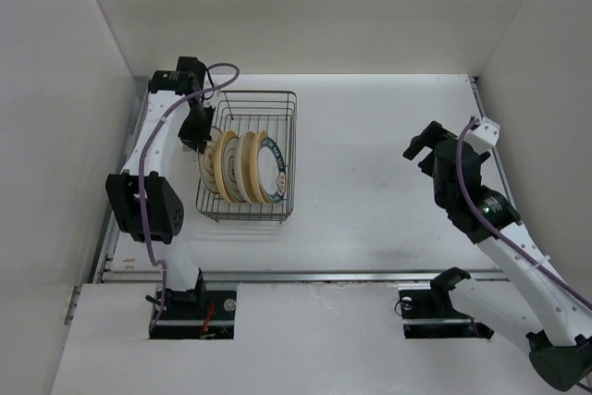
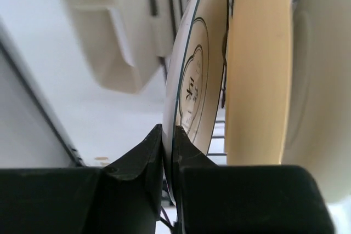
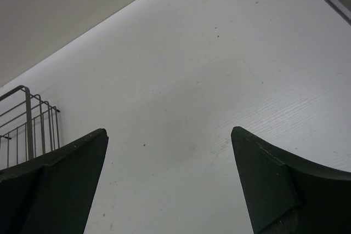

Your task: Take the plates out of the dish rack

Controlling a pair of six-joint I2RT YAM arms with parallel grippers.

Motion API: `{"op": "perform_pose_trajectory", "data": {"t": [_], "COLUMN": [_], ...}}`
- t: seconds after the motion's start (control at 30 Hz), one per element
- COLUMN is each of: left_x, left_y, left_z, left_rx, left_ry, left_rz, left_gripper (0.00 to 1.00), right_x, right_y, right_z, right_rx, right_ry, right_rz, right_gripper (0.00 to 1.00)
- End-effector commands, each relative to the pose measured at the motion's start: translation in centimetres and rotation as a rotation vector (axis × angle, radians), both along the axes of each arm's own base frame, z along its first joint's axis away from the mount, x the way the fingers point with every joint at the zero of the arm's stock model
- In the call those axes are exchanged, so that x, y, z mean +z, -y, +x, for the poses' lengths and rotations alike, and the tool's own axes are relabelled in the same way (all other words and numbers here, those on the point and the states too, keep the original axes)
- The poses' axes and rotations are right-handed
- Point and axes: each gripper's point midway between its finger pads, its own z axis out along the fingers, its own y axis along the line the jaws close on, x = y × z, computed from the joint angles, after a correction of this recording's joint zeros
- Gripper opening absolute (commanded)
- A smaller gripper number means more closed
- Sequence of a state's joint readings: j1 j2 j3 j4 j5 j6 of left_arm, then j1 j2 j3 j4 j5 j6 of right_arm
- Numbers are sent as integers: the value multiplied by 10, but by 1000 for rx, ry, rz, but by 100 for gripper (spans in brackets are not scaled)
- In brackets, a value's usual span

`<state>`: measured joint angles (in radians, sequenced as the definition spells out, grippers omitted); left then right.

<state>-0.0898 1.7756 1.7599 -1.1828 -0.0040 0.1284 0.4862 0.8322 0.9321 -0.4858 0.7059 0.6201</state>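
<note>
With left gripper (image 2: 167, 147) pinched on rim of white, grey-marked round plate (image 2: 193, 80), leftmost in dark wire dish rack (image 1: 261, 93) by left edge of table (image 1: 388, 228), lift straight up, clear of yellow-tan plate (image 2: 258, 69). Leave wide-open, empty right gripper (image 3: 169, 135) parked.

Table (image 1: 388, 154): flat white surface with a matt finish, closed in by white panels along its left, far and right edges. A thin metal rail (image 1: 305, 275) runs along the near edge.

Directly on the surface: one dish rack (image 1: 262, 113), a rectangular basket of thin dark wire. It stands in the left half, close to the left edge and about midway between the far and near edges, with its long side running far to near.

Right wrist view: a few small dark specks (image 3: 143, 146) on the surface near the rack's corner.
</note>
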Motion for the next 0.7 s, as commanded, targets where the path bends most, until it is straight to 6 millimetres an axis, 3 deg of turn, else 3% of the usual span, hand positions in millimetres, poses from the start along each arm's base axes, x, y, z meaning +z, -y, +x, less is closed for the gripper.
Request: {"op": "perform_pose_trajectory", "data": {"t": [0.0, 0.13, 0.17, 0.23, 0.33, 0.43, 0.47, 0.5, 0.53, 0.57, 0.6, 0.67], "left_x": [77, 147, 172, 200, 238, 252, 254, 251, 249, 244, 239, 225], "left_y": [-2, -9, -11, -11, 0, 27, 53, 67, 83, 113, 128, 149], "left_z": [17, 31, 38, 40, 46, 49, 46, 45, 43, 33, 27, 12], "left_rx": [3, 51, 74, 88, 99, 57, -30, -75, -113, -228, -284, -362], "left_ry": [234, 462, 557, 665, 827, 875, 860, 834, 804, 728, 678, 572], "left_rz": [19, 51, 66, 74, -1, -162, -284, -352, -429, -576, -654, -784], "left_gripper": [0, 0, 0, 0, 0, 0, 0, 0, 0, 0, 0, 0], "right_x": [6, 21, 23, 30, 35, 35, 33, 46, 40, 37, 49, 38], "right_y": [-2, -15, -25, -40, -86, -145, -159, -181, -194, -204, -217, -233], "right_z": [0, 4, 5, 7, 10, 5, 2, -5, 0, 0, -2, 7], "right_rx": [16, 100, 166, 255, 504, 806, 875, 999, 1047, 1079, 1152, 1190], "right_ry": [24, 62, 65, 90, 125, 134, 127, 164, 141, 120, 156, 112], "right_rz": [-12, -18, -28, -24, -6, 67, 97, 143, 175, 233, 269, 334], "right_gripper": [100, 100, 100, 100, 100, 100, 100, 100, 100, 100, 100, 100]}}
